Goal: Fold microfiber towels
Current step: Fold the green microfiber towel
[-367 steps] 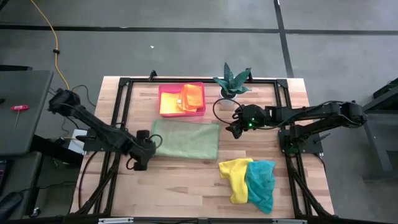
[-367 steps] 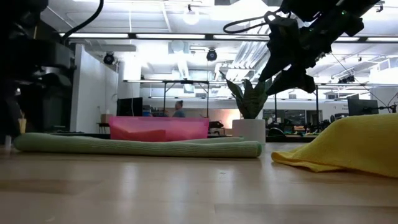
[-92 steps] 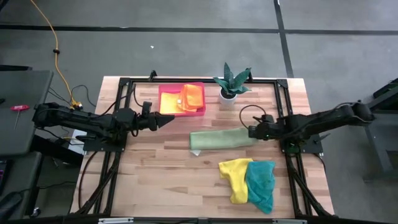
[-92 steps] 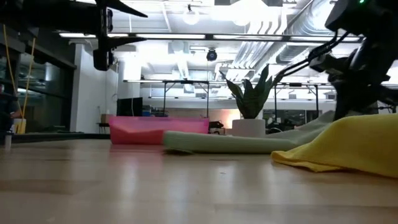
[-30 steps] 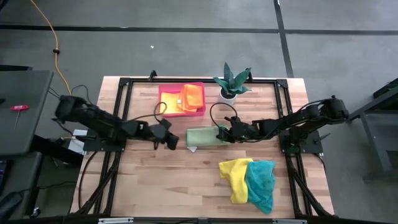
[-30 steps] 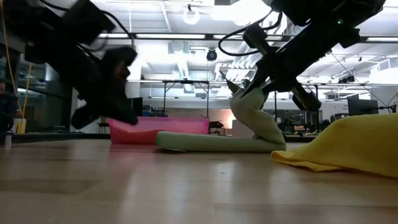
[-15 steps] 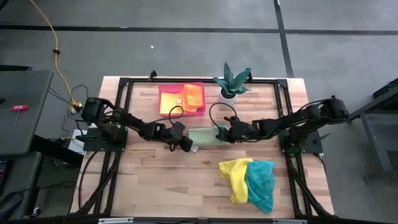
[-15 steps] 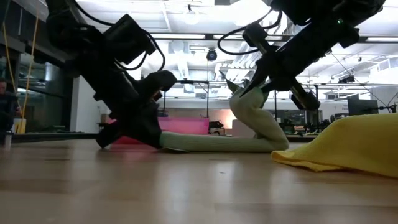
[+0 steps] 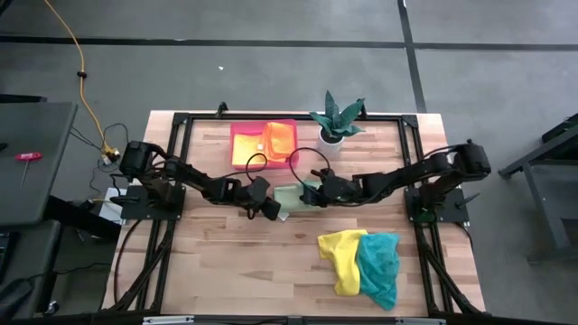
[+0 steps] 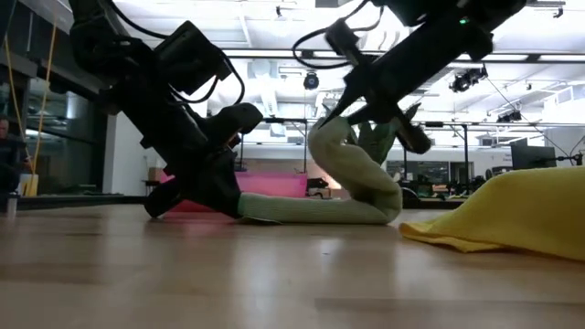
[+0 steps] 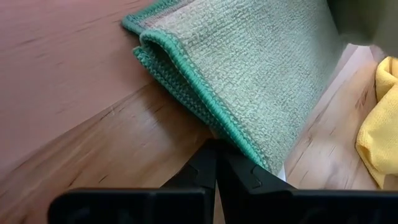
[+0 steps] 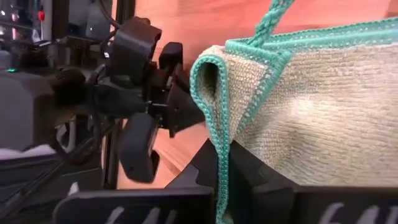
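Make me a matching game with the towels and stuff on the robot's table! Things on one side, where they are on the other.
Things:
1. light green towel
2. orange towel
3. teal towel
4. potted plant

Places:
A. in the pink tray
B. beside the yellow towel, overlapping it
C. between the two grippers, one end lifted
D. standing right of the pink tray, at the table's far edge

Pairs: 1-C, 2-A, 3-B, 4-D
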Action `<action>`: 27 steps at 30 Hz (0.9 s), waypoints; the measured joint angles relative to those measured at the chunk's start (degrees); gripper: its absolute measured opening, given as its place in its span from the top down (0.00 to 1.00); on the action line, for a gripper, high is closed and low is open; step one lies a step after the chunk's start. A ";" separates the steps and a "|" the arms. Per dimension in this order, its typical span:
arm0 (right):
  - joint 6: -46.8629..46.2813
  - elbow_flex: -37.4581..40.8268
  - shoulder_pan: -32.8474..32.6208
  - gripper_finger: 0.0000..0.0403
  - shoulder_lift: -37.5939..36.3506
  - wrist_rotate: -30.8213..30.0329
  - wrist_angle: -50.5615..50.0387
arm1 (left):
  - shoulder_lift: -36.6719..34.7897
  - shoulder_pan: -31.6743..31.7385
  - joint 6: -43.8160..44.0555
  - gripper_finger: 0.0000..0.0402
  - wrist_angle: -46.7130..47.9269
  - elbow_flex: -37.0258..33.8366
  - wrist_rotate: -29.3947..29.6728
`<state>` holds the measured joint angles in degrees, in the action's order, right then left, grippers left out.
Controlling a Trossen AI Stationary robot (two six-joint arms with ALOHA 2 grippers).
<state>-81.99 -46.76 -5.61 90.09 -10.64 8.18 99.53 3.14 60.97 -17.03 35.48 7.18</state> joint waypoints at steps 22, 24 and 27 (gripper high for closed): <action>-4.52 -7.20 1.60 1.00 12.34 -0.07 2.97 | 0.04 -0.04 0.29 1.00 -0.81 -0.07 -0.70; -4.12 -7.20 1.60 0.99 12.34 0.09 3.11 | 0.04 -0.04 0.31 1.00 -0.81 -0.07 -0.70; -4.50 -7.20 1.79 0.94 12.34 0.11 3.40 | 0.04 -0.04 0.33 1.00 -0.83 -0.07 -0.70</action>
<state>-86.49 -53.95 -3.82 102.43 -10.53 11.58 99.57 3.09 61.30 -17.87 35.42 6.48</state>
